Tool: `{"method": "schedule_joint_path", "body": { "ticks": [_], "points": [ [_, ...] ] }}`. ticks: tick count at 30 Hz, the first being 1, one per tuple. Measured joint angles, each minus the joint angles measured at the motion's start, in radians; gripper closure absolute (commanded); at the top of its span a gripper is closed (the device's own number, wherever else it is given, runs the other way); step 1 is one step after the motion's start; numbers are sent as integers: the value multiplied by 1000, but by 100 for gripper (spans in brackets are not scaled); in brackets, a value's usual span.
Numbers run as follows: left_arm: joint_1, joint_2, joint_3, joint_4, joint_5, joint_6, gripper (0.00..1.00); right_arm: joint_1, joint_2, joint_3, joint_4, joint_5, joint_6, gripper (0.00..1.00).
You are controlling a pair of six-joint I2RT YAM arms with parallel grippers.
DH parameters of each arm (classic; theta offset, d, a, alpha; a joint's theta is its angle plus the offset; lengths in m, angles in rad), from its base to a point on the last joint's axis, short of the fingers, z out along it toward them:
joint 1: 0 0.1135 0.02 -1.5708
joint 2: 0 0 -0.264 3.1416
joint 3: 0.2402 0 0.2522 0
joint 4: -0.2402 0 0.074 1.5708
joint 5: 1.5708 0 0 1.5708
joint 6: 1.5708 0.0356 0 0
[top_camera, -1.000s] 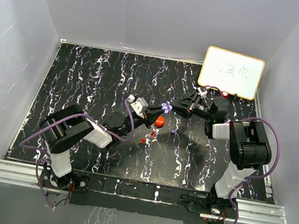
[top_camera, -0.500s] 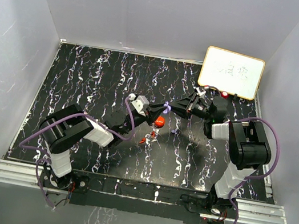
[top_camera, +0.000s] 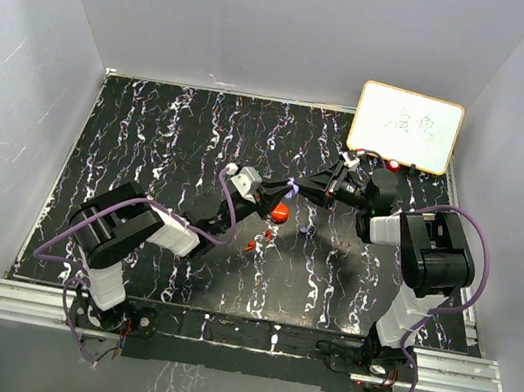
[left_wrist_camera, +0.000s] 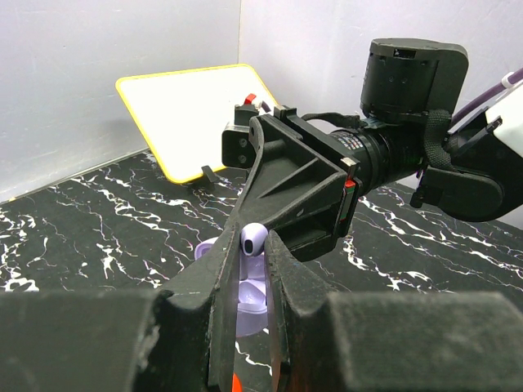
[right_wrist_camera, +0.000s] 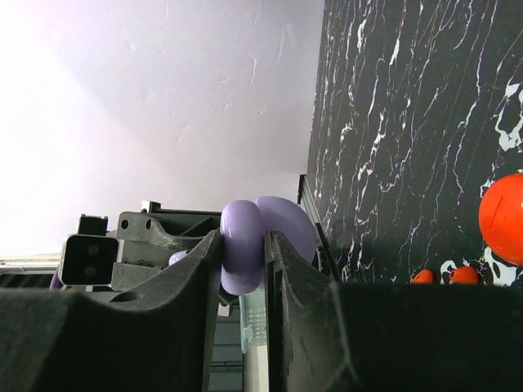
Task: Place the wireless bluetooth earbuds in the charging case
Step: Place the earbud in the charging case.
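Note:
My left gripper (left_wrist_camera: 255, 245) is shut on a lavender earbud (left_wrist_camera: 252, 238), held just above the open lavender charging case (left_wrist_camera: 249, 290). My right gripper (right_wrist_camera: 245, 249) is shut on that lavender case (right_wrist_camera: 245, 245), with its lid (right_wrist_camera: 286, 224) swung open, and holds it off the table. In the top view the two grippers meet at the case (top_camera: 291, 185) in mid table. A round red case (top_camera: 280, 214) lies just below them. Two small red earbuds (top_camera: 253, 245) lie on the table nearer the front. They also show in the right wrist view (right_wrist_camera: 445, 276), next to the red case (right_wrist_camera: 502, 216).
A white board with a yellow rim (top_camera: 405, 127) leans at the back right corner. The black marbled table (top_camera: 149, 146) is walled by pale panels on three sides.
Both grippers have held their places with only a slight shift; the left fingertip stays at the lavender case.

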Motion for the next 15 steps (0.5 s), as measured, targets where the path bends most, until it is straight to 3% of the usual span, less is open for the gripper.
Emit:
{"method": "schedule_joint_path", "body": {
  "ticks": [15],
  "points": [
    [4,0,-1,0,0,3,100,0,1,0,32,2,26,100]
  ]
}}
